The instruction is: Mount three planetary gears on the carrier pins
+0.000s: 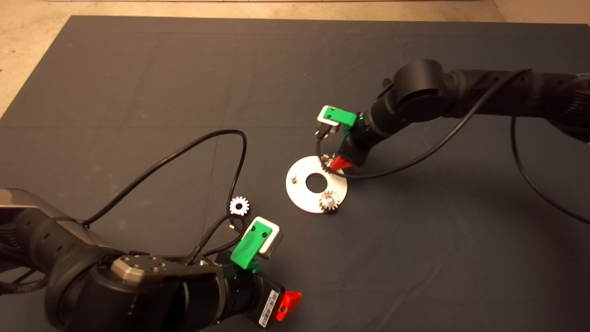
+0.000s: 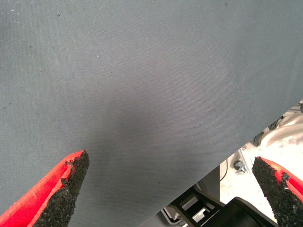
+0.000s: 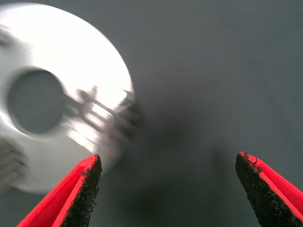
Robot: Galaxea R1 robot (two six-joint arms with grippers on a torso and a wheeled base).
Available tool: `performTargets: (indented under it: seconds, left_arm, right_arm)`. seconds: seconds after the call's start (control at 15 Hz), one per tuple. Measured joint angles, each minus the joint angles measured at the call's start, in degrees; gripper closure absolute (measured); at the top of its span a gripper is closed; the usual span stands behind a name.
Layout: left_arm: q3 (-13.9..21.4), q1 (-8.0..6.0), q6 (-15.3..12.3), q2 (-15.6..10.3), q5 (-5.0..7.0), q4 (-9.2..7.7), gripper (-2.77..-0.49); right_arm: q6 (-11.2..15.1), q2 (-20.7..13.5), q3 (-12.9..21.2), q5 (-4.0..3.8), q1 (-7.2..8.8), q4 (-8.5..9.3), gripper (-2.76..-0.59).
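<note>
The disc (image 1: 304,196) lies flat on the mat (image 1: 415,258) near the middle of the tabletop, its centre hole showing dark. One gear (image 1: 330,201) sits on the pin at the disc's near right edge. A second gear (image 1: 329,163) sits at the disc's far right edge, partly hidden by the right pincer (image 1: 340,162), whose red fingers are right beside it. The third pin (image 1: 292,175) stands bare on the disc's left side. The third gear (image 1: 239,205) lies flat on the mat to the left of the disc, apart from it, close to the left arm's cable.

In the right wrist view the right pincer (image 3: 168,189) is spread wide, with only mat between its pads (image 3: 85,194). The disc (image 3: 102,56) lies off to one side there, blurred, with a smeared gear (image 3: 106,116) on its rim nearest the pincer.

The left pincer (image 1: 288,304) is at the lower edge of the head view, well apart from the disc. In its wrist view the left pincer (image 2: 170,189) is also spread wide and empty, over bare mat at the tabletop's edge.
</note>
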Motion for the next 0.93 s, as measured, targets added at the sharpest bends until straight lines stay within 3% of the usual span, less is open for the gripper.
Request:
performTargets:
  seconds: [0.13,0.27,0.4,0.53,0.6,0.73,0.8,0.93]
  left_arm:
    - [0.00,0.00,0.00,0.00,-0.02,0.02,-2.49]
    - [0.00,0.00,0.01,0.00,-0.02,0.05,-2.49]
    - [0.00,0.00,1.29,-0.18,-0.12,0.05,-2.49]
    - [0.00,-0.05,3.34,-1.76,-0.02,0.00,-2.49]
    - [0.00,-0.66,4.36,-2.78,-0.07,-0.11,-2.49]
    - [0.00,-3.45,8.20,-5.18,-0.05,-0.24,-2.49]
    - [0.00,-4.39,10.97,-6.46,-0.05,-0.44,-2.49]
    - [0.00,-5.33,17.13,-9.52,-0.02,-1.30,-2.49]
  right_arm:
    - [0.61,-6.52,3.61,0.84,1.94,0.50,-2.07]
    - [2.22,-12.54,12.15,1.72,1.92,1.55,-2.07]
    - [5.21,-17.70,21.34,3.05,1.99,3.23,-2.07]
    - [9.49,-22.30,26.88,3.21,2.48,3.97,-2.07]
    - [11.22,-24.30,28.36,3.02,3.37,4.17,-2.07]
    - [13.24,-26.45,29.90,2.06,7.02,4.28,-2.07]
    - [14.30,-27.11,30.98,1.09,8.28,4.28,-2.07]
    - [16.35,-27.84,32.92,-1.95,9.26,4.34,-2.07]
